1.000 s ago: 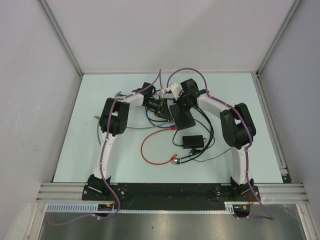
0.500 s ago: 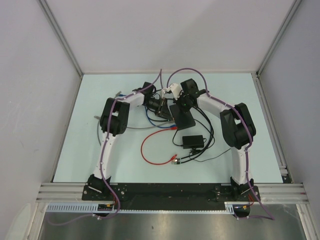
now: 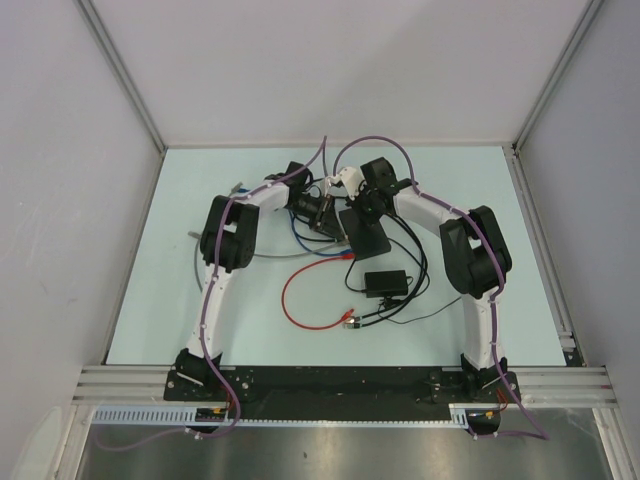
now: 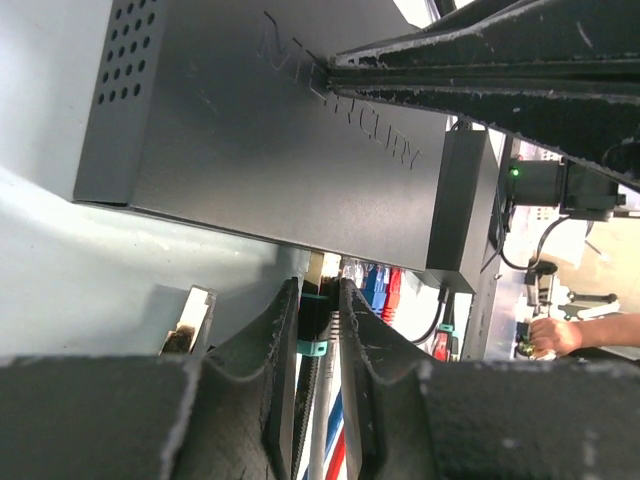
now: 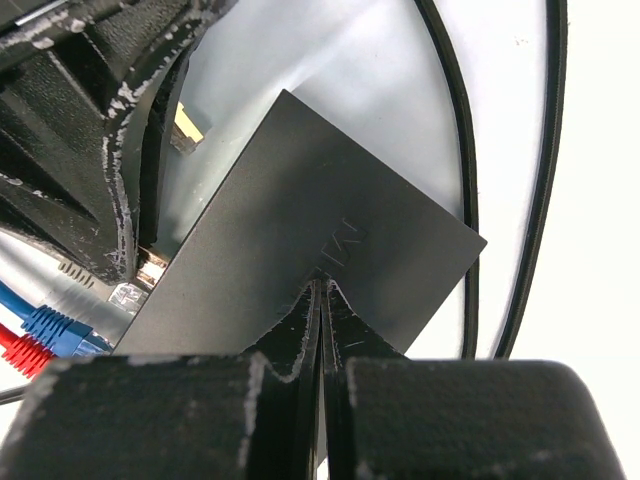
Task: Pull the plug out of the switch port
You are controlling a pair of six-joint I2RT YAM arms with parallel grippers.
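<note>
Pinching plug (image 4: pixel 320 268) in my left tool (image 4: pixel 317 290) | switch (image 4: pixel 260 140) port dead ahead, pull straight back | my right tool (image 5: pixel 322 288) closed, pinning switch

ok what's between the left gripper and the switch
In the left wrist view the plug fills that stretch. The left gripper is closed on it, and it runs up to the edge of the switch.

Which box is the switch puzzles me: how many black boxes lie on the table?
2. The larger flat switch lies mid-table under the right tool; the smaller box with thin leads sits nearer the robot, apart from it. More may be hidden.
</note>
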